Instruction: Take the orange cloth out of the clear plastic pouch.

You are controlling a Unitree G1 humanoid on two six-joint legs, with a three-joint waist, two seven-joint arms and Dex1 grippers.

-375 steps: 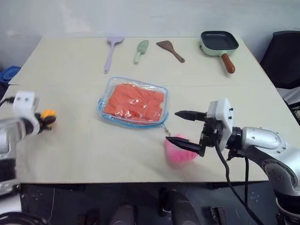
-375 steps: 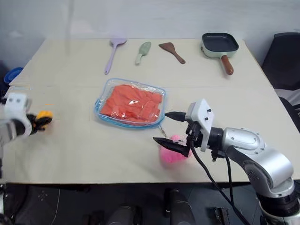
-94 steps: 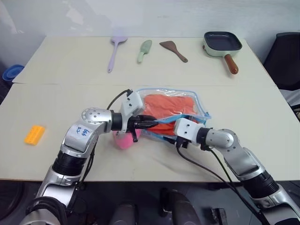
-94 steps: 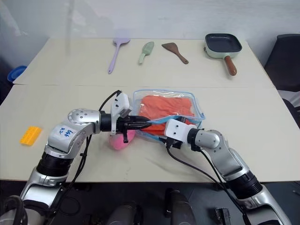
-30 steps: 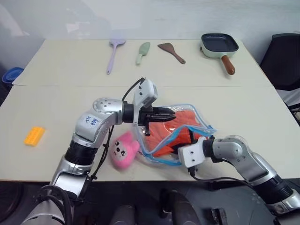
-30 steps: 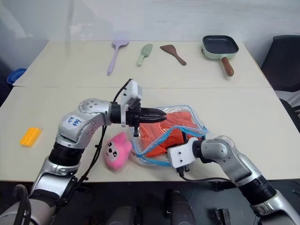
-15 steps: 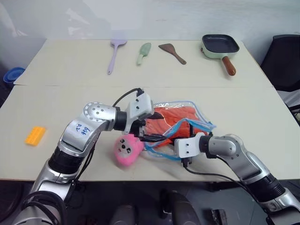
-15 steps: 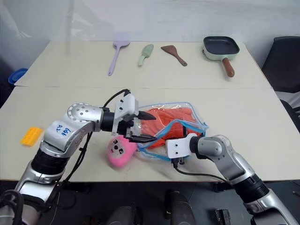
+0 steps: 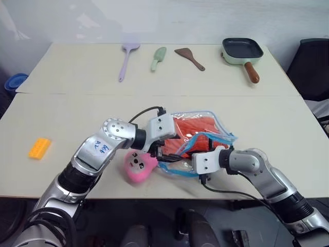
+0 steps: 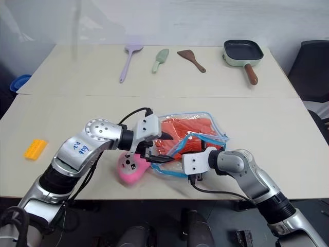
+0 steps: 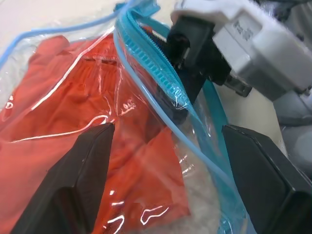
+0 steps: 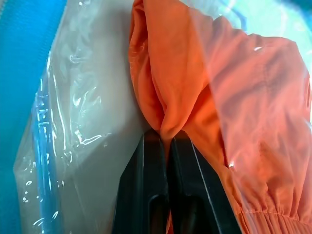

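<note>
Pouch [image 9: 205, 128] of clear plastic with blue trim lies near the front edge of the surface [image 9: 67, 108], and the orange cloth [image 9: 193, 126] is inside it, bunched toward the open mouth. Both arms meet at that mouth. From the head views, the left pincer [image 9: 169, 145] comes in from nine o'clock, its black fingers spread apart at the pouch's open edge. The right pincer [image 12: 165, 146] reaches in from five o'clock.

The left wrist view brings out what the head views blur: the blue zipper strip [image 11: 156, 73] running between the two spread fingers [image 11: 83, 170], with orange fabric under the clear film and the right arm's white housing beyond. The right wrist view shows its fingers pressed together, pinching a fold of orange cloth alone.

A pink plush charm [image 9: 138, 165] sits at seven o'clock of the pouch, just beside it. A yellow-orange brick [image 9: 39, 147] lies well apart at nine o'clock.
</note>
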